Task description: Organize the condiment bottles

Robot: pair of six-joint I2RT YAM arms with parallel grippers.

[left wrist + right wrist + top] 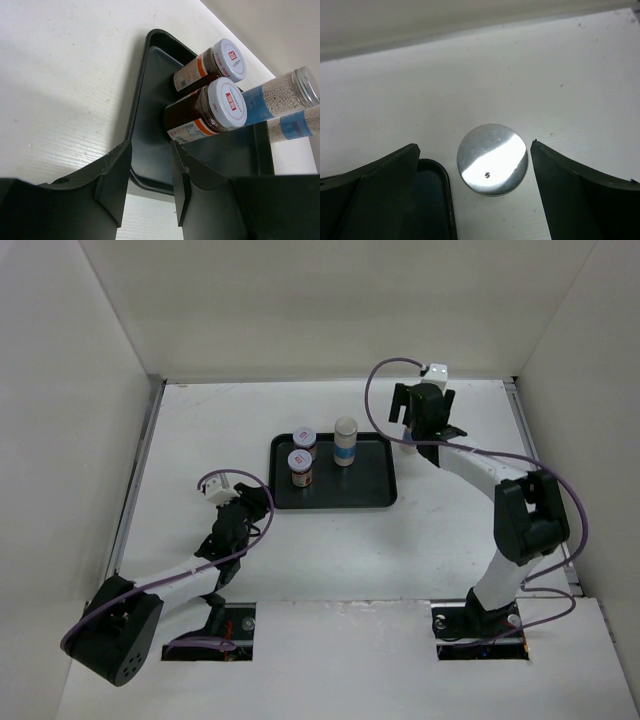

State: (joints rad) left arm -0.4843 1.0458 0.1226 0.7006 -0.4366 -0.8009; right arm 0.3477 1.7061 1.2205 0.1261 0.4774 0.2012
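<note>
Hanging wide apart, the right tool (474,146) is straddling the grey cap of one whitish bottle (492,159) without touching it. This bottle is standing on the bench (570,75) just beside the tray (445,200)'s far right corner, and the top view is mostly hiding it under the arm. Two brown jars (300,469) and the other whitish bottle (345,440) are standing in the tray. The left tool (150,150), slightly apart and empty, is hovering near the tray's near left corner.

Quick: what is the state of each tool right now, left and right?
Left tool: open only narrowly, holding nothing.
Right tool: wide open over a silver-capped bottle, not gripping it.
</note>
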